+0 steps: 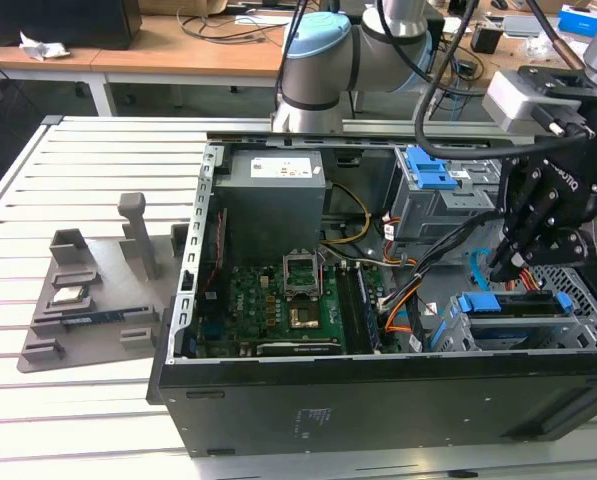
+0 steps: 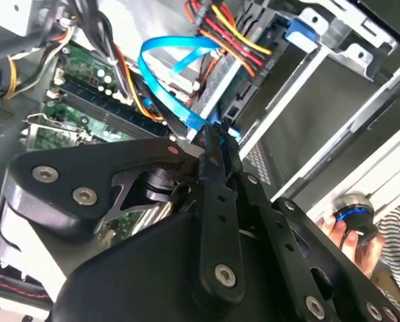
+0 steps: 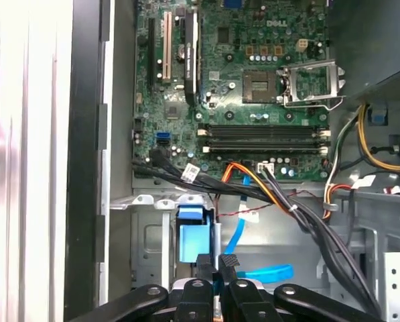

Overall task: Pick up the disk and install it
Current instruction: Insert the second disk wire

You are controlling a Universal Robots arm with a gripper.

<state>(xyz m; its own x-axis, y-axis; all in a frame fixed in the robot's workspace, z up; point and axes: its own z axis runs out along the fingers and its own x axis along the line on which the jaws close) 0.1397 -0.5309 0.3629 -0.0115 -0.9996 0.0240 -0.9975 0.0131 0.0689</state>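
Disk [image 1: 508, 303]: blue-framed, seated on edge in drive cage [image 1: 568, 325] at the exterior view's right, long axis running left-right there, beside gripper [image 1: 505, 268]; jaws drawn narrow, tips close together beside blue bracket, holding blue cable's plug.

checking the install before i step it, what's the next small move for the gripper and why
Probably a short, slow move to bring the blue cable's plug to the disk's connector. The gripper sits beside the disk, which lies in the drive cage at the exterior view's right, so it may need plugging in. Watch the blue cable in the jaws.
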